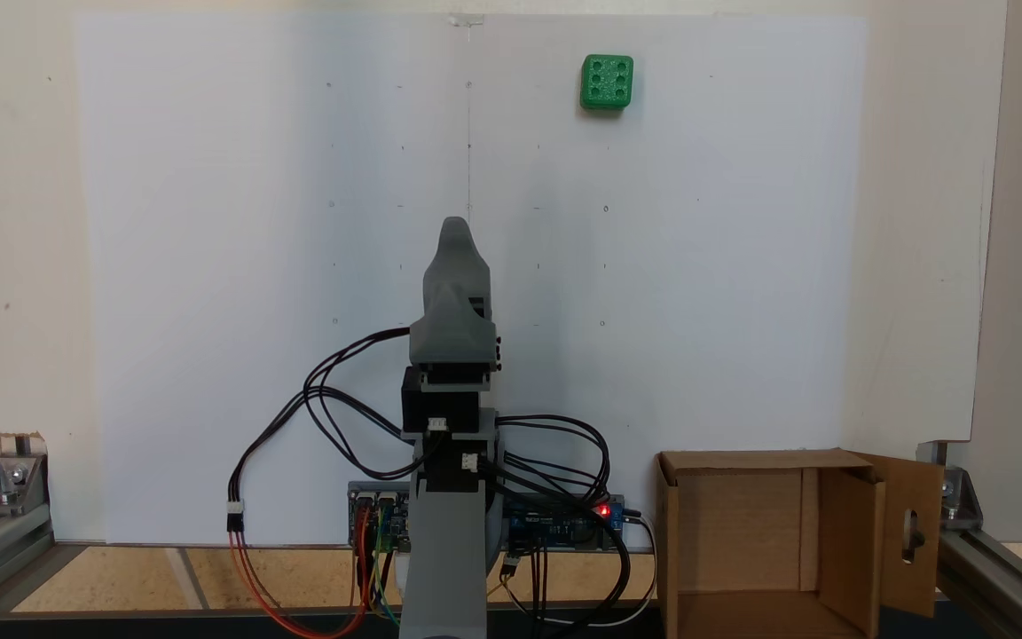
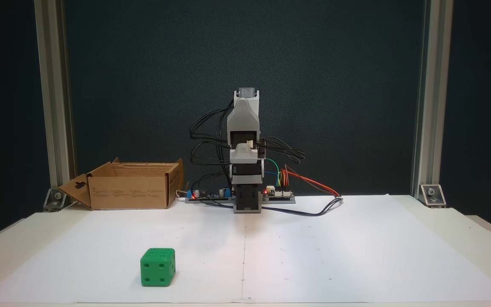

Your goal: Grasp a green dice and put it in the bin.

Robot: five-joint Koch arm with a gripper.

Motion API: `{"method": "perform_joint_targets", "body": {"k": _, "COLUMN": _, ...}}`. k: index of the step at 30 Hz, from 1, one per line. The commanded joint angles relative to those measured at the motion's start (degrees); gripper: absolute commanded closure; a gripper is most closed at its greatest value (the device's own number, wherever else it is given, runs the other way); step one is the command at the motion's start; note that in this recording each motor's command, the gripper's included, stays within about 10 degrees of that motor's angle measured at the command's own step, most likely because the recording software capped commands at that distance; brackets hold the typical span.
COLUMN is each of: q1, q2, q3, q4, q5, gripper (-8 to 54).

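Sat free on the white sheet point(image 1: 209, 266): green dice point(image 1: 607, 82), upper right of a fixed view, six pips up. Lay far beyond the folded arm's gripper point(image 1: 455, 232) and off to its right. Jaws partly open. Stood open at lower right: bin point(image 1: 773, 541).

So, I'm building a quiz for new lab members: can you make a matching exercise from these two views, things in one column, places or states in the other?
Things:
1. small green plastic dice
2. brown cardboard box
3. grey folded arm
4. red and orange wires

Places or states:
A. open, flaps spread, nothing visible inside
B. alone on the white paper sheet, far from the base
C. trailing from the circuit boards
D. upright over its base

Pairs: 1-B, 2-A, 3-D, 4-C
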Motion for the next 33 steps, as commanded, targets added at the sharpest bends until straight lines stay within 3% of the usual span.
{"method": "perform_joint_targets", "body": {"k": 1, "q1": 3.9, "q2": 6.2, "q3": 2.8, "q4": 10.0, "q5": -0.2, "gripper": 1.3}}
{"method": "perform_joint_targets", "body": {"k": 33, "q1": 3.7, "q2": 6.1, "q3": 2.7, "q4": 12.9, "q5": -1.7, "gripper": 1.6}}
